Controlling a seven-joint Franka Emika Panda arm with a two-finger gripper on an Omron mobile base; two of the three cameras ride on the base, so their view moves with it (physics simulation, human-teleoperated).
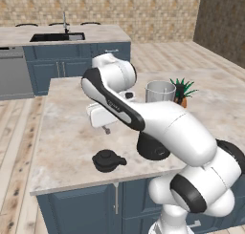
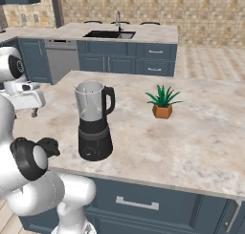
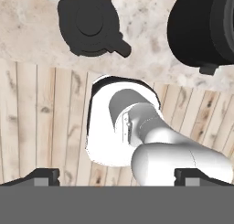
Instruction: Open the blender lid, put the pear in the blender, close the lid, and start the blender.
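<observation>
Hand is hanging above the counter, fingers spread apart and holding nothing. Blender lid is lying near the counter's front edge, beside the blender, whose jar is standing uncovered. Risk: a careless sweep could be knocking the lid over the edge.

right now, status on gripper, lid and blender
Gripper open, empty, above counter. Blender lid off, lying on counter beside blender. Jar mouth open, nothing blocking it.

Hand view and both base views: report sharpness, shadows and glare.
Left base view: sharp, flat light, no glare on the jar. Right base view: sharp; blender casts almost no shadow. Hand view: crisp, lid plain black, no highlights.
</observation>
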